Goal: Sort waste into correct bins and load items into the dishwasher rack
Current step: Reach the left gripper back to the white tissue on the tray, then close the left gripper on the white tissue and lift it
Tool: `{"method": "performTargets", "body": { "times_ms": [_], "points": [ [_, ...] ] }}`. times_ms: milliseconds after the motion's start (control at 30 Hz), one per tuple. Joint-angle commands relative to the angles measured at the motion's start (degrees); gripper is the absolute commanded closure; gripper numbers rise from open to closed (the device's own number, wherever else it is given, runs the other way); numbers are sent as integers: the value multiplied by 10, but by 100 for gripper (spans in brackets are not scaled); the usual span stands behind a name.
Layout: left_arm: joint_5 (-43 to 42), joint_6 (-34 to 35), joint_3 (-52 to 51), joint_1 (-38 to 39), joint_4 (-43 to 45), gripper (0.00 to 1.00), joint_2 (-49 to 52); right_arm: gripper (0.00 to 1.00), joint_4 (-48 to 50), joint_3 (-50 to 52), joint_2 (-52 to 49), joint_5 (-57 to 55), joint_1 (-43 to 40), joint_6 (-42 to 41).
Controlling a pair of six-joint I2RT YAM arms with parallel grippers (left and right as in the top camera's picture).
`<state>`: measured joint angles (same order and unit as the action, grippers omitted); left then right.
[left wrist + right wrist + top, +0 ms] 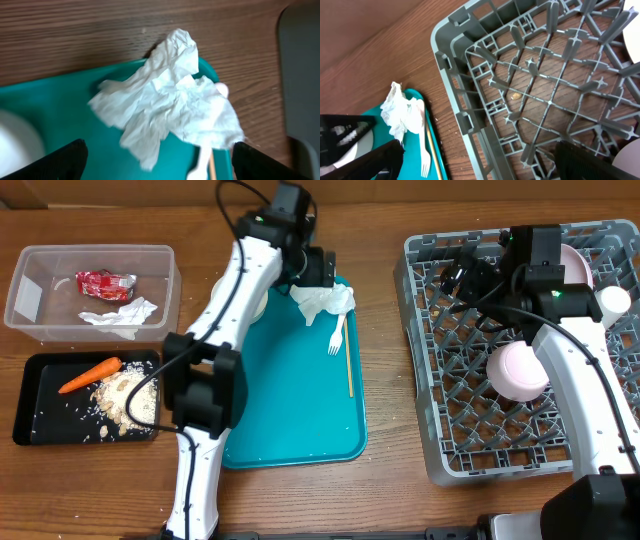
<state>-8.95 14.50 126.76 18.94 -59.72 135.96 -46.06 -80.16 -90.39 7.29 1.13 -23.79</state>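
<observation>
The left claw (160,150) hangs open over the crumpled napkin (165,100) on the tray (55,105), a waste-sorting pick. Next it must descend and pinch the napkin.

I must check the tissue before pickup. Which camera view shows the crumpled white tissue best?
The left wrist view: the tissue fills the middle, creases clear, on a corner of the teal tray. Overhead shows it small at that corner; the right wrist view shows it small, near its left edge.
</observation>
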Motion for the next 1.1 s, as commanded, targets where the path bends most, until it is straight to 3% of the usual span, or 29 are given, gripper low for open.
{"method": "performTargets", "body": {
  "times_ms": [0,133,433,1067],
  "points": [
    [65,-42,0,26,15,6,28,0,3,-13,3,0,-1,-2],
    [110,-42,0,37,16,6,48,0,3,-13,3,0,-1,-2],
    [110,-42,-1,36,16,11,66,0,3,-13,3,0,-1,-2],
    [121,-40,-14,37,16,10,72,0,3,-13,3,0,-1,-2]
  ]
}}
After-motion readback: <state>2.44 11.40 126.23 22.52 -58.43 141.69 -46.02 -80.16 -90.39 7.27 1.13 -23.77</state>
